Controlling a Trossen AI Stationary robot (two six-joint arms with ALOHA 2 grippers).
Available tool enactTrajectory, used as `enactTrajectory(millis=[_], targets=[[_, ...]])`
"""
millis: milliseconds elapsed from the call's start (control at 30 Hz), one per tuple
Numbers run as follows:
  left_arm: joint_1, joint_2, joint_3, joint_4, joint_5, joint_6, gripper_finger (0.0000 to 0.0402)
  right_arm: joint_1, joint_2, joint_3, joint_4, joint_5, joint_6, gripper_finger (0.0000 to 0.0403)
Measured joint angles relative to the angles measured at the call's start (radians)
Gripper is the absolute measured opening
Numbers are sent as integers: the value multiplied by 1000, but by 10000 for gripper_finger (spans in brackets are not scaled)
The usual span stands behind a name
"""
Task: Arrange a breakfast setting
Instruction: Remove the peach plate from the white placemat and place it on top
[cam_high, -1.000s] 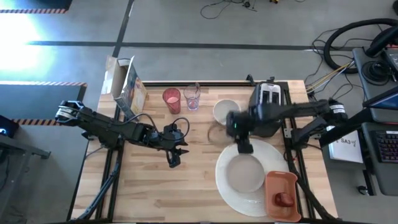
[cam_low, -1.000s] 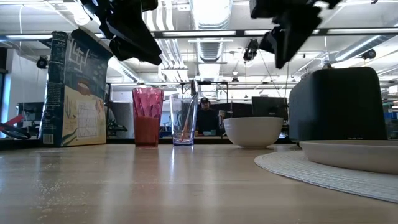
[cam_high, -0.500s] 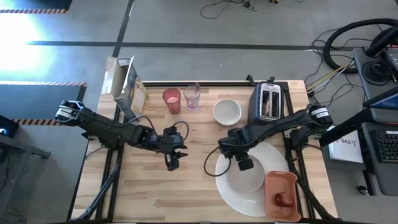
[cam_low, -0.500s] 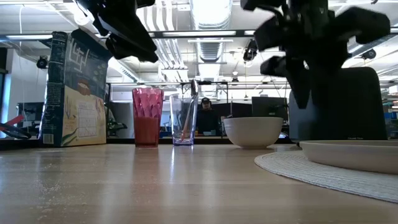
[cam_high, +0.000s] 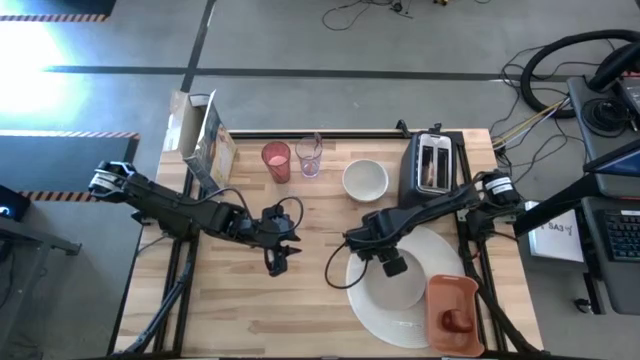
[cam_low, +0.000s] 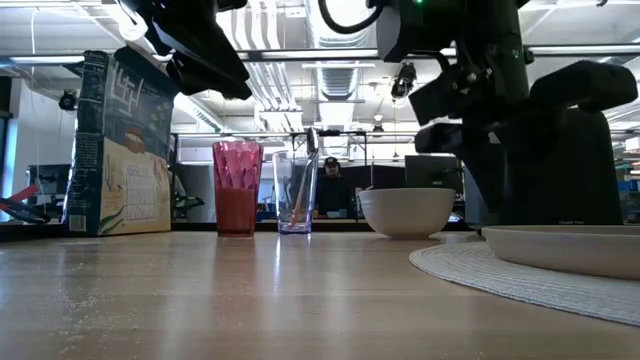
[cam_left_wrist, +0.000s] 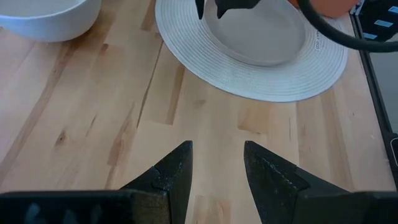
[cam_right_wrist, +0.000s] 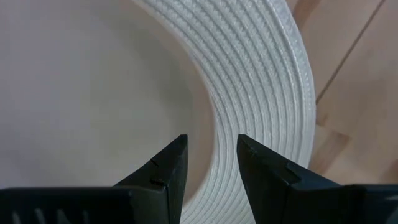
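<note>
Right gripper (cam_right_wrist: 210, 163): I see it parted, empty, over the small plate's (cam_right_wrist: 81, 93) rim on the big plate (cam_right_wrist: 261, 81). Left gripper (cam_left_wrist: 216, 169): parted, empty, apparently above bare table (cam_left_wrist: 93, 124).

Wooden table (cam_high: 250, 300) with large plate (cam_high: 370, 315), toaster (cam_high: 432, 165)

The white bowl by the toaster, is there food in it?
Empty. From above, the white bowl shows only its bare white inside.
</note>
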Motion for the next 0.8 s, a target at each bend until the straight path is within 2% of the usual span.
enactTrajectory(millis=[333,800], targets=[[-2,-4,0,-17,0,-23,128,0,28,-35,22,0,17,116],[-10,-37,-2,-47,-29,-32,128,0,32,-85,92,-27,62,40]])
